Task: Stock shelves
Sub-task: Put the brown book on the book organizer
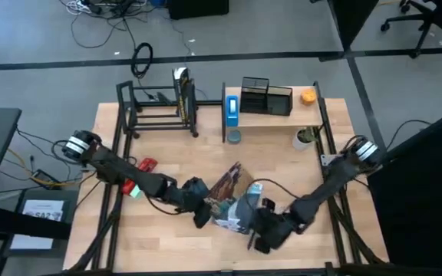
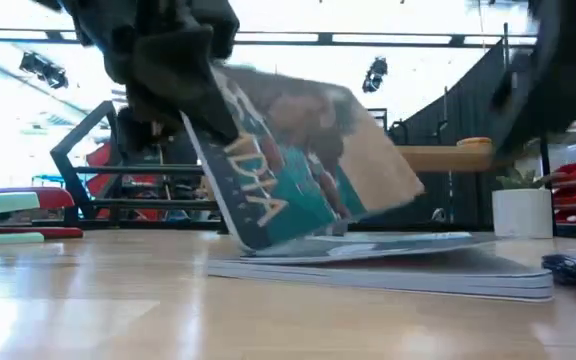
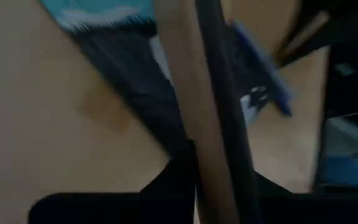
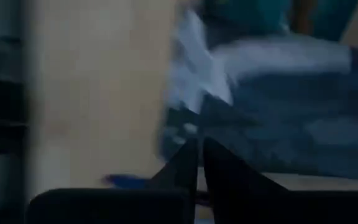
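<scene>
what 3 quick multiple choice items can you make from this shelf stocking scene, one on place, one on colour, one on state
1. Where is the orange ball?
A. on top of the wood-board shelf
B. in the black metal-tube rack
C. on the floor

2. What colour is the upright box at the wood-board shelf's left end?
A. red
B. blue
C. yellow

3. How is the book at the left gripper?
A. flat on the table
B. upright on a shelf
C. tilted, one edge raised off the magazines

Answers:
1 A, the high view shows it at the board's right end.
2 B, it shows blue from above.
3 C, the low view shows it leaning with its lower edge down.
</scene>
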`<state>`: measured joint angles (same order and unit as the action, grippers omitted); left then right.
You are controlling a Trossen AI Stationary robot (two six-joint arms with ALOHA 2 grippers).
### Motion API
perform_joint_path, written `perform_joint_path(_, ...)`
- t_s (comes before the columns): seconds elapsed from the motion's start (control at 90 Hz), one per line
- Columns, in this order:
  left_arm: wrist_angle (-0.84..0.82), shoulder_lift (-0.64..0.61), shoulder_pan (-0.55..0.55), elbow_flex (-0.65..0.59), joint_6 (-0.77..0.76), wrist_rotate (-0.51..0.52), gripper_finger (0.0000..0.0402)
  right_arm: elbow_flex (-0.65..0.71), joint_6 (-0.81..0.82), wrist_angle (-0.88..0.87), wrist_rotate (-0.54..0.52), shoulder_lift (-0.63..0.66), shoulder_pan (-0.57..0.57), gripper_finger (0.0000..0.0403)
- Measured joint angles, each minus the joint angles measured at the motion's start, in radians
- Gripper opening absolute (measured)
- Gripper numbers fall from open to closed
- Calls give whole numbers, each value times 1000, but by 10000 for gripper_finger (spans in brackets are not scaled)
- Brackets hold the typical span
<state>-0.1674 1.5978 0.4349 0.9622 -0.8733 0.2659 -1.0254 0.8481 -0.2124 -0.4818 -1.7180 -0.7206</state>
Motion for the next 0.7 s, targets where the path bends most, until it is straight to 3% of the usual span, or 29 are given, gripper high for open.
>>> perform_joint_path(0.144, -132, 5, 50, 83, 120, 109, 1, 1, -105, -19, -87, 124, -4, 49)
perform_joint_path(0.244, -156, 5, 87, 117, 167, 197, 1, -1, -108, -135, -198, 204, -7, 94)
perform_joint_path(0.356, -159, 5, 123, 144, 192, 224, 1, 51, -17, -262, -321, 273, -25, 153)
perform_joint_path(0.444, -159, 5, 149, 148, 192, 246, 1, 137, 106, -257, -348, 324, -42, 202)
perform_joint_path(0.567, -148, 5, 175, 148, 191, 314, 0, 310, 225, 17, -381, 327, -77, 264)
perform_joint_path(0.7, -47, 5, 189, 148, 220, 380, 0, 486, 86, 680, -466, 211, -90, 311)
